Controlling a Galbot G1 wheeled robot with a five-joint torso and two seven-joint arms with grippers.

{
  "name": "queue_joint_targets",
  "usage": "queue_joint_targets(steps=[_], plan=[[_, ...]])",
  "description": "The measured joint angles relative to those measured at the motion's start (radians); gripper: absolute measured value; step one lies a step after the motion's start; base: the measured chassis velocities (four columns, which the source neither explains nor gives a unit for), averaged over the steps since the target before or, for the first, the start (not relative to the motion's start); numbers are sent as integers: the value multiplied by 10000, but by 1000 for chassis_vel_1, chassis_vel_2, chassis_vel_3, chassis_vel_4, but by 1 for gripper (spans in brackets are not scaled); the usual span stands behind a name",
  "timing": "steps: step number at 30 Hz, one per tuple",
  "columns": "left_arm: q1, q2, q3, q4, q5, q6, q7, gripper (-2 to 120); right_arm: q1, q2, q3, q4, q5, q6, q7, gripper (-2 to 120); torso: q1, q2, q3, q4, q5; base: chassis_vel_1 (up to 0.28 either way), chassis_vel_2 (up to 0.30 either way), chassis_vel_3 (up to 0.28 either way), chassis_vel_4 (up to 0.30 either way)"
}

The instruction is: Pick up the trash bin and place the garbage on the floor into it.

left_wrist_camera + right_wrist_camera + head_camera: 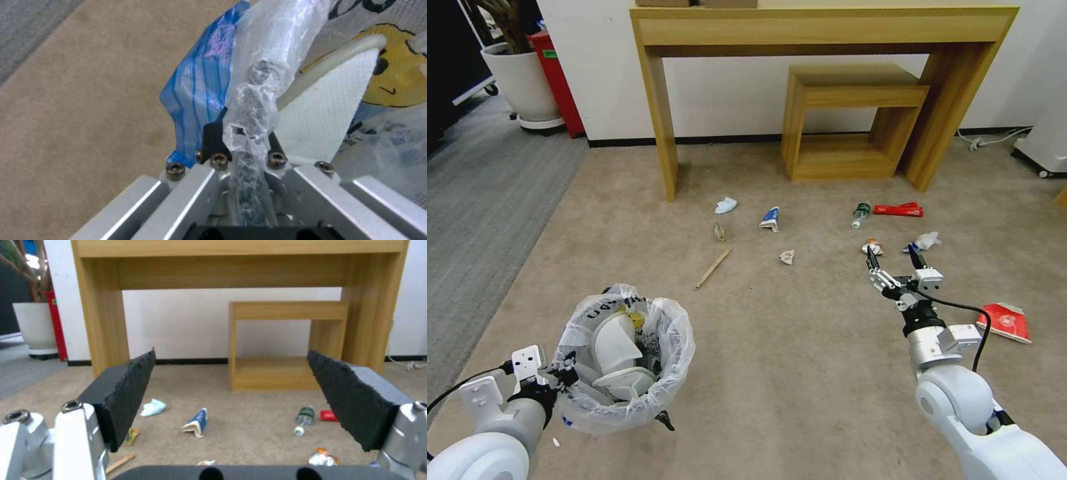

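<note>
Left gripper (564, 377): clamped on trash bin (624, 363) rim, bin lifted.
Right gripper (895, 261): fingers spread, empty, above floor (800, 347) litter.

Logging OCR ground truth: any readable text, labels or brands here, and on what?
None reads whole.
Trash bin bag: black lettering, crumpled, unreadable.
Red packet: print too small.
Crushed cup: round mark, unreadable.
Blue-white wrapper: too small.
Green bottle label: too small.
Red cabinet: green sticker, unreadable.

Floor (774, 373): beige carpet. Bin bag (677, 347): translucent white, black lettering. Stick (713, 268): pale wood. Packet (898, 210): red. Bottle (861, 213): green. Wrapper (770, 219): blue-white. Crushed cup (1006, 321): red-white.
</note>
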Motion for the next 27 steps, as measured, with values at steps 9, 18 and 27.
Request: queue_joint_targets(steps=[9, 18, 27], plan=[[5, 14, -14, 15, -33, -12, 0, 0, 3, 35, -12, -41, -22, 44, -47, 89, -1, 1, -2, -2, -2, 136, 136, -137, -134], [29, 26, -33, -22, -132, 7, -8, 0, 34, 25, -45, -6, 54, 128, -65, 96, -1, 0, -1, -2, 1, 39, 30, -21, -18], [82, 17, -56, -80, -137, 6, -27, 0, -42, 2, 0, 153, -31, 20, 57, 100, -1, 0, -1, -1, -1, 0, 0, 0, 0]])
